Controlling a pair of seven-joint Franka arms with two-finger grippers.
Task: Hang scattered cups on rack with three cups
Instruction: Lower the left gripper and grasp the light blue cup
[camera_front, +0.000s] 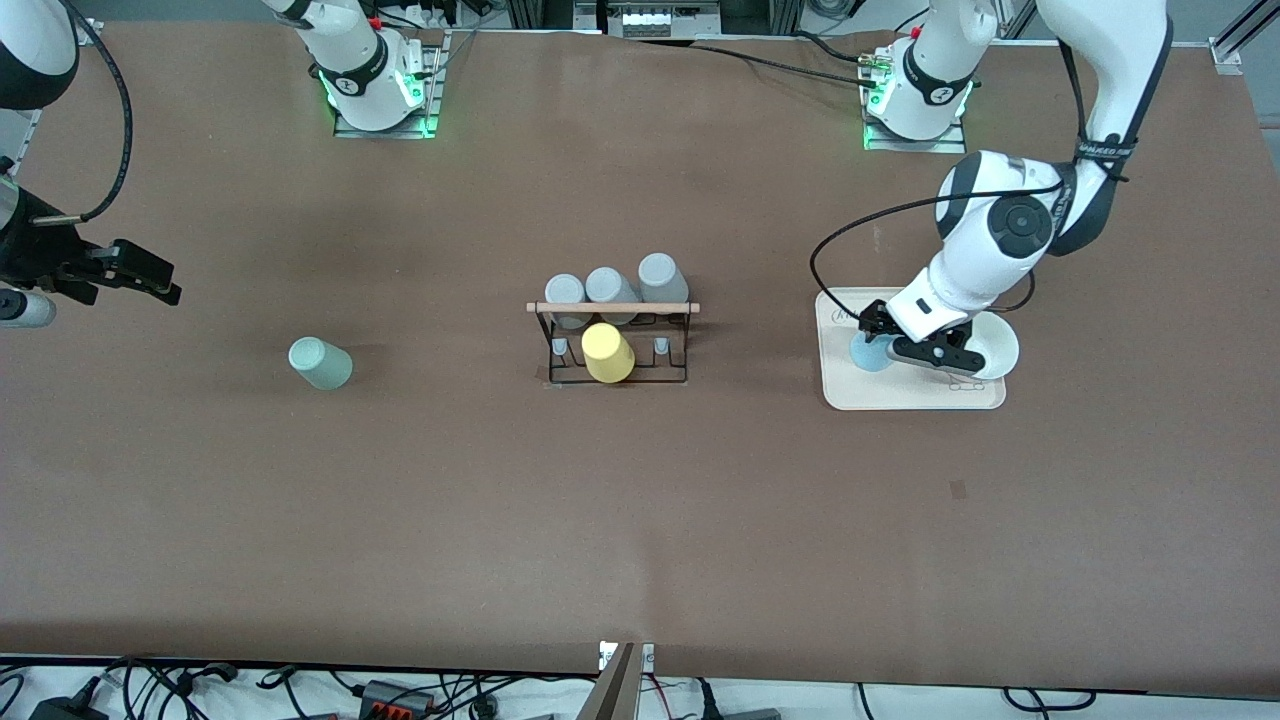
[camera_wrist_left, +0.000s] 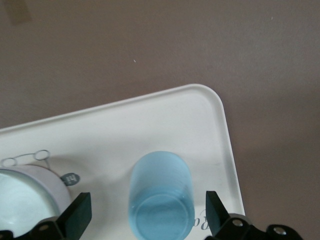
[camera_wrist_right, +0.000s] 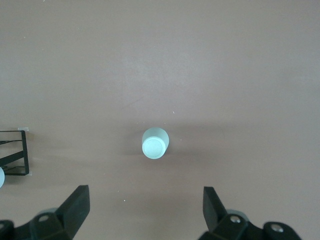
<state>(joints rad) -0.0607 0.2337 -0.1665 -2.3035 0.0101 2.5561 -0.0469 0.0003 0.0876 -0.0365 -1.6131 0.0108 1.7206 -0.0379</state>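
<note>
I had the left gripper low over the tray, fingers spread either side of the blue cup. Best to centre, then close gently. Green cup stood toward the right arm's end from the rack; right gripper waited, fingers spread.

1. Brown table covering: matt, paper-like, smooth.
2. Small black wire rack: thin metal wire, with a light wooden rod of bare, dull finish.
3. Cream rectangular tray: smooth plastic, faint sheen.
4. Light blue tumbler: translucent, glossy plastic.
5. Pale mint green tumbler: matt, opaque.
6. Yellow tumbler and grey tumblers: matt, plastic-looking.
7. Left gripper fingers: black, matt.
</note>
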